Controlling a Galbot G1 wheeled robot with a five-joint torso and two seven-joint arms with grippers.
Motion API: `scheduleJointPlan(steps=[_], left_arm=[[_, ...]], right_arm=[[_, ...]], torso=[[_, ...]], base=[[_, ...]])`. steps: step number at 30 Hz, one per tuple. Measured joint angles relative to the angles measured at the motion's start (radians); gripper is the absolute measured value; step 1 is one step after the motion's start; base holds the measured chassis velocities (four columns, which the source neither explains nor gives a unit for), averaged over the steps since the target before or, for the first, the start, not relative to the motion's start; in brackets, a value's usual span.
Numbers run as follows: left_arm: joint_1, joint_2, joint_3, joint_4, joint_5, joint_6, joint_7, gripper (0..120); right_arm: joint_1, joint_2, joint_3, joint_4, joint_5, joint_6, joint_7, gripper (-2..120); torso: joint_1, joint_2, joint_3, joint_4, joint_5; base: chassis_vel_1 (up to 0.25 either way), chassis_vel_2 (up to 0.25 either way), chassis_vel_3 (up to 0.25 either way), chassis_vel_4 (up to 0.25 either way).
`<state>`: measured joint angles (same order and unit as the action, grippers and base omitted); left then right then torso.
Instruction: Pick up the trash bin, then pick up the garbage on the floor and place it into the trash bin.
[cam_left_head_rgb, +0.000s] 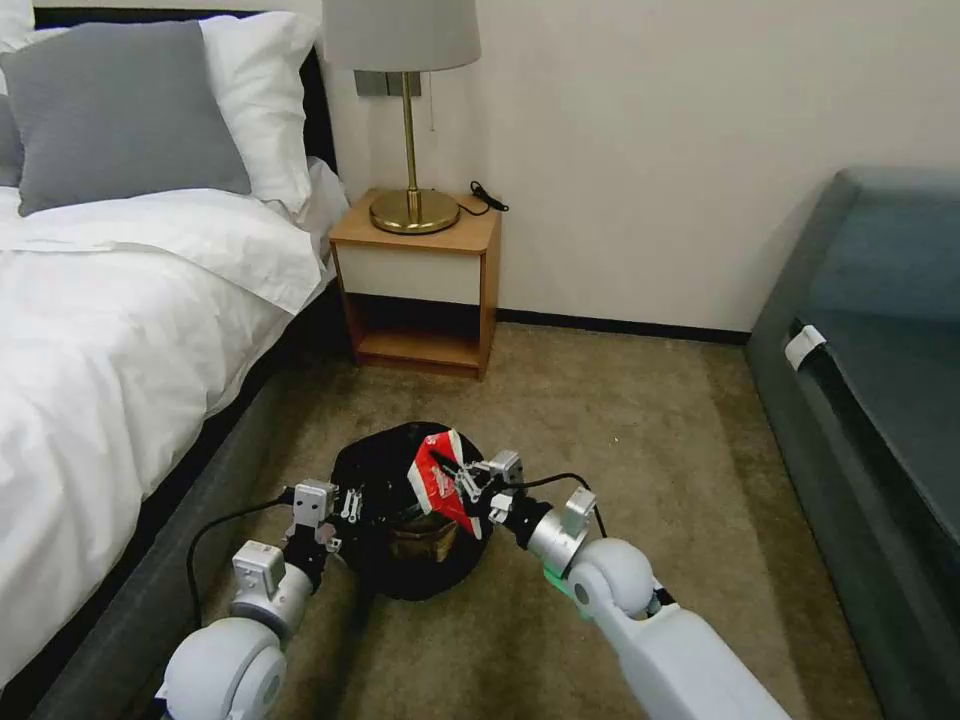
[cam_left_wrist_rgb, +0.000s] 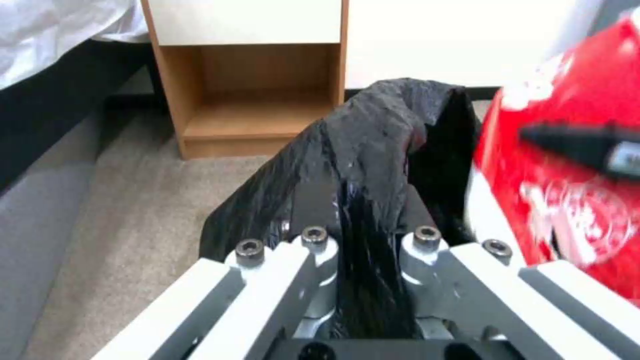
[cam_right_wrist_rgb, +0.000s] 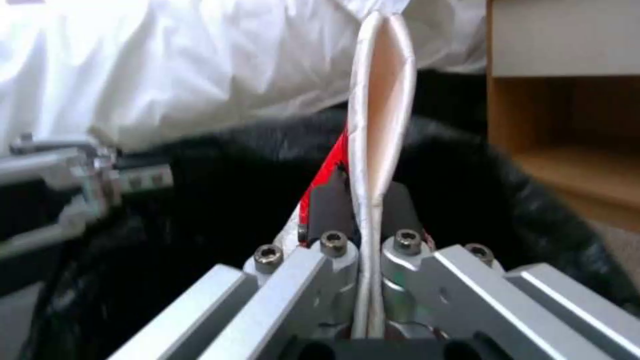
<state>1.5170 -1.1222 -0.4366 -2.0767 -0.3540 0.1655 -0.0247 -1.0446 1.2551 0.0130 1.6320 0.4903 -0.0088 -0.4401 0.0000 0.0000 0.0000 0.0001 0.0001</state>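
Observation:
The trash bin (cam_left_head_rgb: 400, 520), lined with a crinkled black bag, hangs just above the carpet between my two arms. My left gripper (cam_left_head_rgb: 345, 510) is shut on the bin's rim, pinching a fold of the black bag (cam_left_wrist_rgb: 363, 200). My right gripper (cam_left_head_rgb: 465, 485) is shut on a crushed red-and-white packet (cam_left_head_rgb: 440, 480) and holds it over the bin's opening. In the right wrist view the packet (cam_right_wrist_rgb: 377, 100) stands edge-on between the fingers (cam_right_wrist_rgb: 330, 205). From the left wrist camera the red packet (cam_left_wrist_rgb: 573, 165) looms close beside the bag. A tan crumpled piece (cam_left_head_rgb: 420, 535) lies inside the bin.
A bed (cam_left_head_rgb: 110, 330) with white covers runs along the left. The wooden nightstand (cam_left_head_rgb: 420, 290) with a brass lamp (cam_left_head_rgb: 405, 120) stands against the far wall. A dark sofa (cam_left_head_rgb: 880, 400) borders the right. Beige carpet (cam_left_head_rgb: 620, 420) lies open between them.

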Motion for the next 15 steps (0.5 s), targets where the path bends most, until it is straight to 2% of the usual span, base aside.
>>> scheduleJointPlan(steps=[4,6,7,9,10,15], left_arm=[[0.0,-0.001,0.001,0.0,-0.004,0.0,0.002,7],[-0.003,0.0,0.004,0.003,-0.007,-0.001,0.003,7],[-0.003,0.0,0.004,0.003,-0.007,-0.001,0.003,7],[-0.009,0.0,0.008,0.009,-0.011,-0.001,0.005,7],[-0.009,0.0,0.008,0.009,-0.011,-0.001,0.005,7],[-0.02,0.005,0.014,0.018,-0.025,-0.002,0.014,7]], right_arm=[[0.0,-0.009,0.0,-0.016,-0.017,-0.002,-0.019,10],[-0.001,-0.012,0.0,-0.031,-0.031,0.001,-0.022,22],[-0.001,-0.012,0.0,-0.031,-0.031,0.001,-0.022,22],[-0.001,-0.01,-0.001,-0.043,-0.043,0.009,-0.021,33],[-0.001,-0.01,-0.001,-0.043,-0.043,0.009,-0.021,33],[0.008,0.001,-0.006,-0.053,-0.046,0.012,-0.004,51]], torso=[[0.0,0.0,0.0,-0.0001,0.0],[0.0,0.0,0.0,-0.0001,-0.0001],[0.0,0.0,0.0,-0.0001,-0.0001],[0.0,0.0,0.0,-0.0002,-0.0001],[0.0,0.0,0.0,-0.0002,-0.0001],[0.0,0.0,0.0,-0.0001,-0.0001]], base=[[0.0,0.0,0.0,0.0],[0.0,0.0,0.0,0.0],[0.0,0.0,0.0,0.0],[0.0,0.0,0.0,0.0],[0.0,0.0,0.0,0.0],[0.0,0.0,0.0,0.0]])
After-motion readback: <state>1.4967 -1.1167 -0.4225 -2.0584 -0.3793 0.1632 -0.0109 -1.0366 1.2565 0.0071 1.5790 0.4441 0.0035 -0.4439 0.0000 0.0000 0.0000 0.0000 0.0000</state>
